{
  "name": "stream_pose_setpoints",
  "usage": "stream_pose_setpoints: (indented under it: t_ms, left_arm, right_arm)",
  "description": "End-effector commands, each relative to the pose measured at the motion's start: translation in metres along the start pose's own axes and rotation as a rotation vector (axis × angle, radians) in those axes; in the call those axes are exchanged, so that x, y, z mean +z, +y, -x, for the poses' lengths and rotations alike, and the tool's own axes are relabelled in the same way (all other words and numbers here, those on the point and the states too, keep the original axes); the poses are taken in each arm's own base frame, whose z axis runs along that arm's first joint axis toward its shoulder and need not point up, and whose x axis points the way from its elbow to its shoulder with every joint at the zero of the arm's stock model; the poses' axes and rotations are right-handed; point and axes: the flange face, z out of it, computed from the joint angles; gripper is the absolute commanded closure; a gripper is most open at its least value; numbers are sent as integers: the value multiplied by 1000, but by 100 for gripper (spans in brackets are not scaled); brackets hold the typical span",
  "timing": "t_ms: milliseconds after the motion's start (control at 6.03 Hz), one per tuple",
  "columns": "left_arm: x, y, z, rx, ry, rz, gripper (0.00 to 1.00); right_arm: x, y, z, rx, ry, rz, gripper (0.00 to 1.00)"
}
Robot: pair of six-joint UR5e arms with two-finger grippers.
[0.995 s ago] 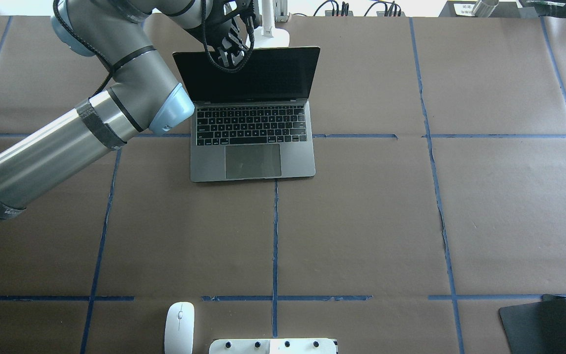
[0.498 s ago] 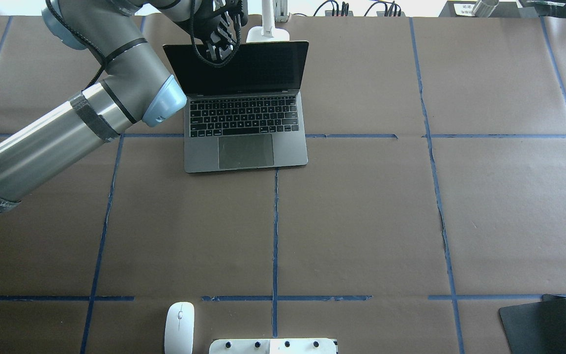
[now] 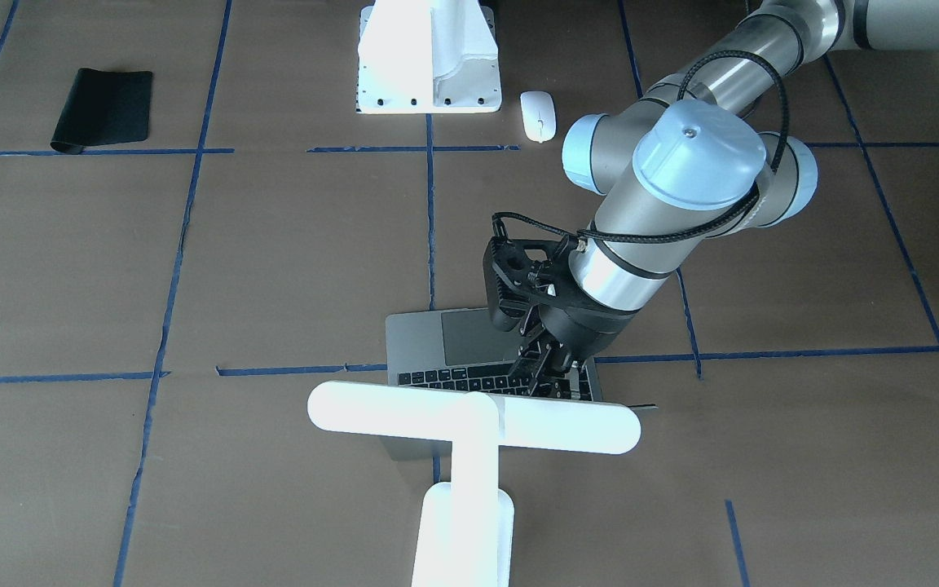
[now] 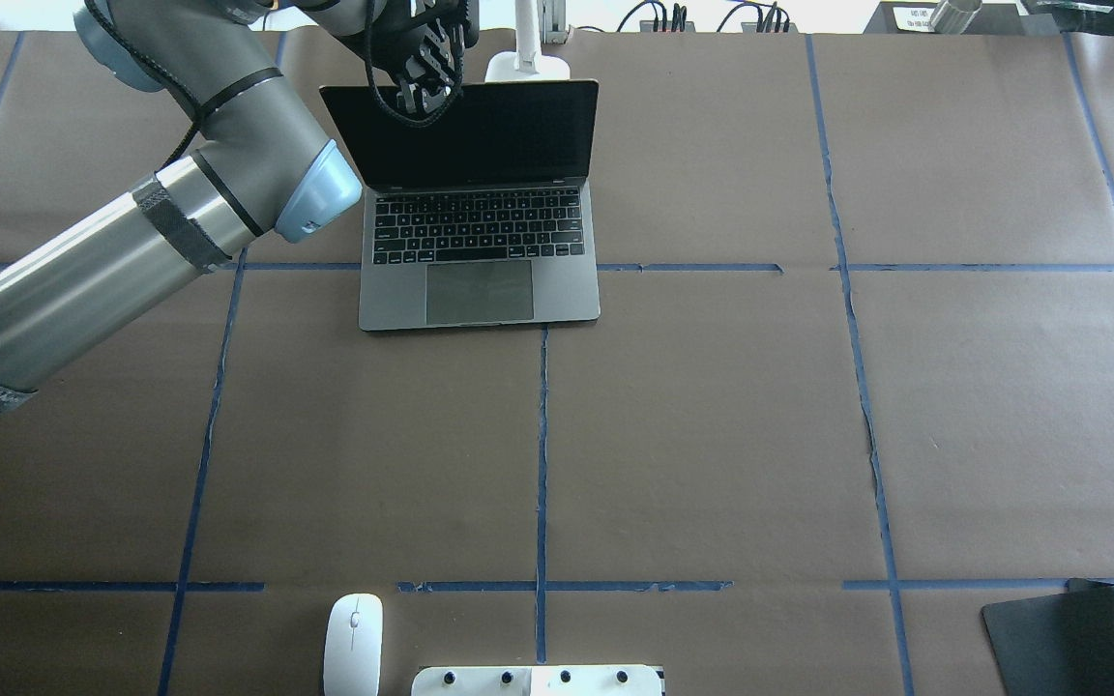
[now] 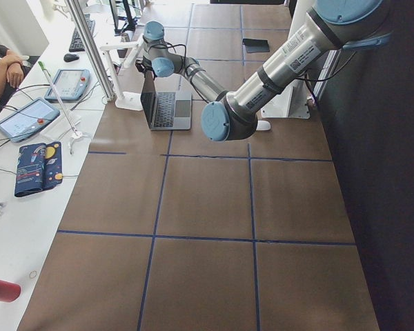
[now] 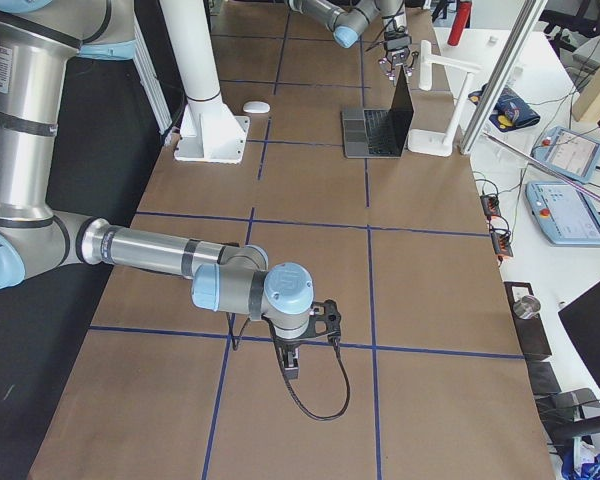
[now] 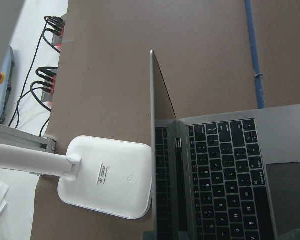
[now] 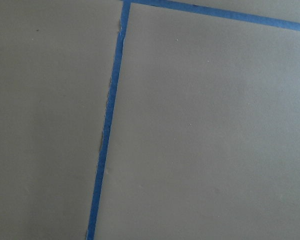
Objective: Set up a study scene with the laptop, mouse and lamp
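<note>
The grey laptop point(image 4: 480, 290) stands open at the far side of the table, its dark screen upright. My left gripper point(image 4: 426, 89) is opening at the top edge of the screen near its left corner. The front-facing view shows that left gripper point(image 3: 545, 377) above the laptop point(image 3: 469, 336) keyboard. The white T-shaped lamp point(image 3: 469, 430) stands just behind the lid, with its base point(image 7: 107, 177) close to the hinge side. The white mouse point(image 4: 354, 643) lies alone at the near edge. My right gripper point(image 6: 292, 368) hangs low over bare table far from these; I cannot tell its state.
A black mat point(image 4: 1060, 638) lies at the near right corner. A white bolted mount point(image 4: 538, 681) sits at the near edge beside the mouse. Cables and plugs point(image 4: 712, 17) line the far edge. A person's arm point(image 5: 3, 69) rests at the side bench.
The laptop has slid left and further back toward the lamp, carried by my left gripper on its screen edge. The mouse and mat have not moved.
</note>
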Motion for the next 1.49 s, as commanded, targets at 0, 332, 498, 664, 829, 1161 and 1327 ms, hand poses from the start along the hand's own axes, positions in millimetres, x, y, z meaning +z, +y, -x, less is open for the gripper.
stream_pose_setpoints:
  t_ms: [0, 332, 498, 664, 829, 1161, 1327]
  left_arm:
    - [-36, 31, 18, -37, 35, -25, 38]
    - [-92, 121, -18, -73, 62, -53, 38]
    - [-113, 145, -39, -74, 50, -56, 36]
    - [-126, 170, -60, -97, 59, -35, 20]
    - [-150, 181, -81, -140, 73, 10, 1]
    - [-178, 202, -117, -318, 168, 191, 2]
    - [-191, 211, -122, -416, 188, 270, 6]
  right_arm:
    - [0, 0, 1, -1, -1, -1, 0]
    - [0, 0, 1, 1, -3, -2, 0]
    - [-1, -1, 1, 0, -2, -3, 0]
    - [-2, -1, 2, -2, -2, -6, 0]
    - [-4, -3, 4, -5, -1, -10, 0]
    - [-10, -10, 7, -23, 8, -49, 0]
    - [-9, -10, 8, -19, 6, -48, 0]
